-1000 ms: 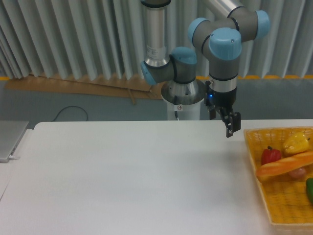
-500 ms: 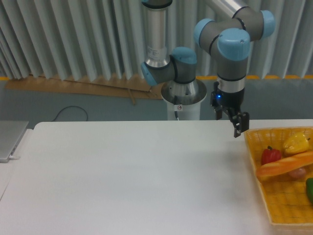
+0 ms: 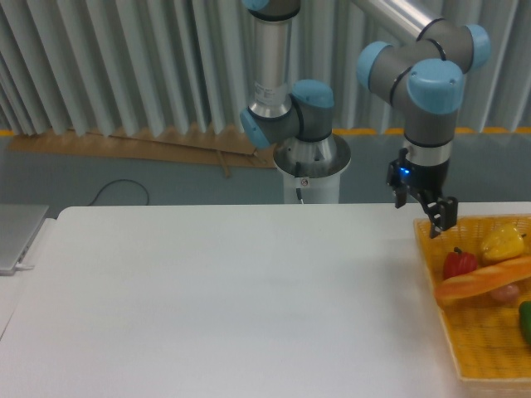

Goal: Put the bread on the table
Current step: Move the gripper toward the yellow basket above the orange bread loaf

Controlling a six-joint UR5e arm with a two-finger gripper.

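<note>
Your black two-finger gripper [image 3: 442, 222] hangs over the far-left corner of the yellow woven basket [image 3: 477, 352], fingers spread wide and holding nothing, because the long orange-tan toy bread [image 3: 479, 280] lies there, not on the white table [image 3: 216, 298].

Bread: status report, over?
Pincer empty, over the basket's far-left corner, wide open. Bread lying in the basket, not on the table. Red pepper and yellow pepper crowd it.
</note>
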